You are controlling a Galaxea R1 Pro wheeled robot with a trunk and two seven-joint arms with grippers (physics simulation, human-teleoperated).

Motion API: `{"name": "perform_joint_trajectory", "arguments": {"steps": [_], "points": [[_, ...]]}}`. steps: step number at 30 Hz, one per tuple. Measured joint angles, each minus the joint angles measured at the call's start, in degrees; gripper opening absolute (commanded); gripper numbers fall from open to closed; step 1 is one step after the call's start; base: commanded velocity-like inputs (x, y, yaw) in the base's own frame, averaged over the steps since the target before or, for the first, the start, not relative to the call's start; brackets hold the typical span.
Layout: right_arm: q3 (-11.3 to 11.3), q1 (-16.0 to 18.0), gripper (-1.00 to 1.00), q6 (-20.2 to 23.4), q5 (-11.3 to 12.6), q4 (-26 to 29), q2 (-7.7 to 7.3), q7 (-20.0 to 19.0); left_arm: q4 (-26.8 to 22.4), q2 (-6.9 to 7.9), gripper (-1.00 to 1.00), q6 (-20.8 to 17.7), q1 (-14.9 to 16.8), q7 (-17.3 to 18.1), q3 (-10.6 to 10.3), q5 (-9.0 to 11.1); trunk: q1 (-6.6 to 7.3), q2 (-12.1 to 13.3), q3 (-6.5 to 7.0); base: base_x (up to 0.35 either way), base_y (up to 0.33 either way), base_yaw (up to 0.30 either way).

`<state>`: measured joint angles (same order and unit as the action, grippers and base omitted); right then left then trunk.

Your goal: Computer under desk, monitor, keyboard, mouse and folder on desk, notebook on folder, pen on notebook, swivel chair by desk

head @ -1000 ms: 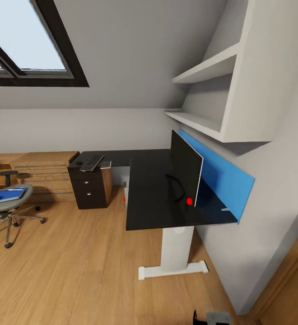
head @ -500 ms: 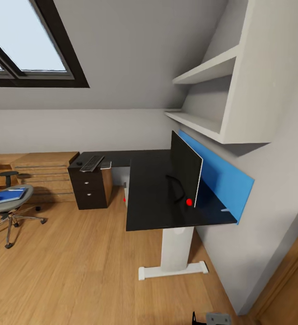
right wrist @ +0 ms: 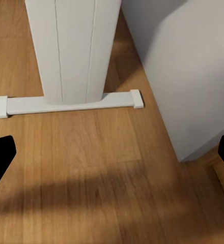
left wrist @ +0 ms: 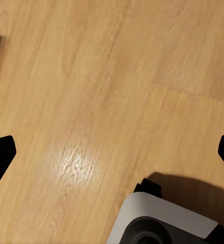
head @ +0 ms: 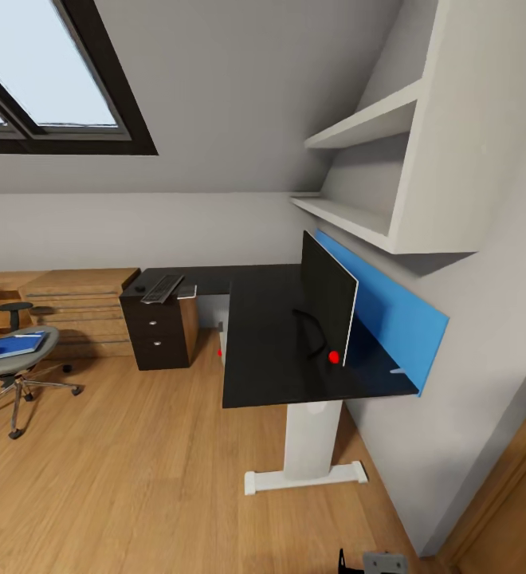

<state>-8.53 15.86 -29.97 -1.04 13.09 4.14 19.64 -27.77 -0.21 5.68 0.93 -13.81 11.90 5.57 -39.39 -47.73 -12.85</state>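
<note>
Nothing has shifted since before. One black L-shaped bench (head: 263, 351) carries one thin black monitor (head: 327, 295) and one dark keyboard (head: 162, 288); one blue folder (head: 8, 345) lies on one grey swivel chair (head: 16, 363). Both tools' fingers spread wide, empty: left tool (left wrist: 112, 152), right tool (right wrist: 112, 157).

Blue folder (head: 9, 345) flat on swivel chair (head: 16, 363) — monitor (head: 327, 296) upright on desk (head: 267, 343)

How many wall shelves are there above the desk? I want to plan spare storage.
2: an upper shelf and a lower shelf, both on the wall above the desk. More may lie higher, out of view.
</note>
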Motion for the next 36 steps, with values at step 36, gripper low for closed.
{"name": "perform_joint_trajectory", "arguments": {"steps": [36], "points": [[-0.18,0.00,1.00,-0.09,0.00,-0.07,0.19,-0.19,0.03,-0.11,1.00,0.37,-0.01,-0.05,-0.03,-0.06,0.00,0.01,0.00,0.044,0.103,0.018]]}}
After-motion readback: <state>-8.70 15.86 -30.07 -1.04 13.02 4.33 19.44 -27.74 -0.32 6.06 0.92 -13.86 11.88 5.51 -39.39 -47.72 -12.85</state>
